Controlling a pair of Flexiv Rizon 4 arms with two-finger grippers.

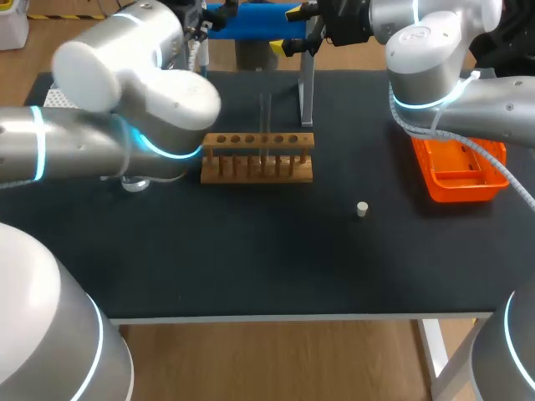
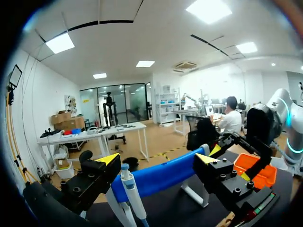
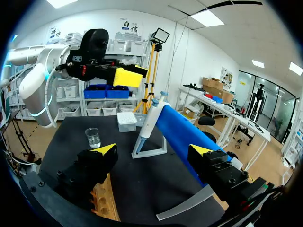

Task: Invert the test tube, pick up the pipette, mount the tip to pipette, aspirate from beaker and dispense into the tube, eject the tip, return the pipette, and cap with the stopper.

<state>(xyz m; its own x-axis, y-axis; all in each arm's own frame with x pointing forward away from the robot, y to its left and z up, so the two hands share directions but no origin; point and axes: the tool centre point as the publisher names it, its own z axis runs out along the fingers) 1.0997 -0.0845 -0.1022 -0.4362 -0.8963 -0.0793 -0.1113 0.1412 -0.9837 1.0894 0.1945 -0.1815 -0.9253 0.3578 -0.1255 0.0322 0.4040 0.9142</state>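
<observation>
Clear test tube [image 1: 265,125] upright in wooden rack [image 1: 257,167]; white, blue-topped pipette [image 3: 151,118] leaning on stand [image 3: 149,151]; small pale stopper [image 1: 362,209] on dark table [image 1: 251,267]. Left gripper [image 2: 156,158] fingers spread wide; right gripper [image 3: 154,150] same.

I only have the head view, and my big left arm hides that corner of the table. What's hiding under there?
Observer: The right wrist view shows a beaker standing upright there, with clear liquid in it.
Operator: Where's the pipette? I can't find it!
Observer: The pipette rests on its stand. In the left wrist view its top sits just ahead of the left gripper, whose jaws are wide apart and hold nothing.
</observation>
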